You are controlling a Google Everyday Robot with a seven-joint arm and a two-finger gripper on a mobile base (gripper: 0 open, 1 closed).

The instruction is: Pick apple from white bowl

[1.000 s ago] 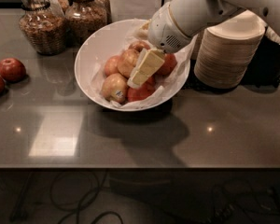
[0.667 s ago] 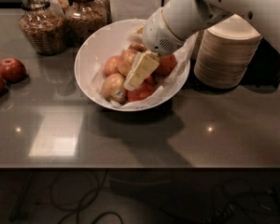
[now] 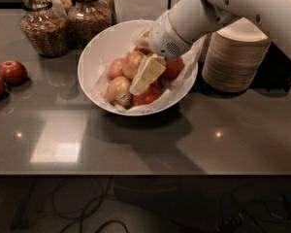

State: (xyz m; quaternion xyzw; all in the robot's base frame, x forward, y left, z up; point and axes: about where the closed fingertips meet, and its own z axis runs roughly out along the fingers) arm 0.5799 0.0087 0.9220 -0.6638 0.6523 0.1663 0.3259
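The large white bowl (image 3: 99, 50) with a crumpled paper liner stands at the middle of the counter. It holds several apples, red and yellow-red, such as a pale one (image 3: 117, 90) at the front left and a red one (image 3: 146, 97) at the front. My gripper (image 3: 145, 75) reaches down from the upper right into the bowl. It rests among the apples at the bowl's middle, above the red front apple and right of the pale ones. The arm hides the apples at the back right.
Two loose red apples (image 3: 12, 72) lie at the counter's left edge. Two glass jars (image 3: 43, 25) of dry food stand behind the bowl at the left. A stack of beige disposable bowls (image 3: 235, 57) stands close to the right of the bowl.
The gripper has shifted slightly left and lower within the bowl. The apples have not visibly moved.
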